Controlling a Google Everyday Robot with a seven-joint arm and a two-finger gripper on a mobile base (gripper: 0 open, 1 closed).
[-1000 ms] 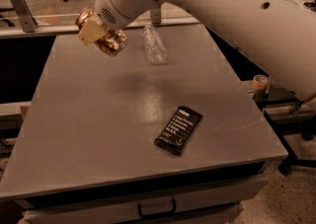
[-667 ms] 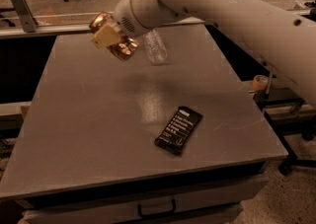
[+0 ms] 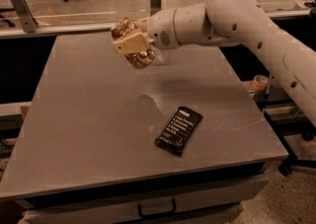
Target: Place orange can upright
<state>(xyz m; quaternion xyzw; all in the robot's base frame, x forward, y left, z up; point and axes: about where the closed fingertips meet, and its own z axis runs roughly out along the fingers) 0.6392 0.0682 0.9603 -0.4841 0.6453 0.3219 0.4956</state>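
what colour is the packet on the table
Packet: black, pale print, camera view. End effector holds the can above the table's far side.

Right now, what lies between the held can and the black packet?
Only bare table, in the camera view; the gripper holds the can above its far side.

The gripper (image 3: pixel 132 45), of matt tan plastic, grips the shiny metal orange can (image 3: pixel 142 59) above the far part of the table (image 3: pixel 84 119). This table is matt grey and smooth. The black packet (image 3: pixel 178 130) looks glossy.

Tool (image 3: pixel 132 45) around orange can (image 3: pixel 142 59) — seemingly midair
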